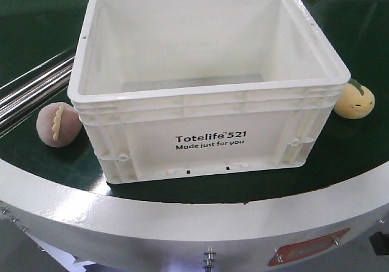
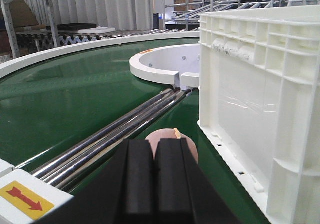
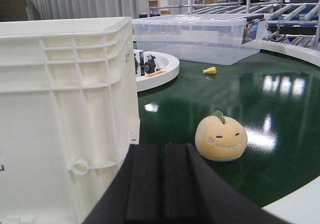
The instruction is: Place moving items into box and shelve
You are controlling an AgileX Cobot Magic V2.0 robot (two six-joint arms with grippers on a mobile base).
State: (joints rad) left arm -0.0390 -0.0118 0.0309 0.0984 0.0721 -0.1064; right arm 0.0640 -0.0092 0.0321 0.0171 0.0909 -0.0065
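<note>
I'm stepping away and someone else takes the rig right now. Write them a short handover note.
Left gripper: shut, empty, aimed at the pink plush beside the white crate.
Right gripper: shut, empty, facing the yellow plush on the crate's other side.
Both toys lie on the green belt, outside the crate, which looks empty.
Done: nothing yet. Left: put both toys in, then shelve the crate.

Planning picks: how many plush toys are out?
2. The pink plush toy lies left of the white crate, the yellow plush toy right of it. None shows inside; its floor is partly hidden.
</note>
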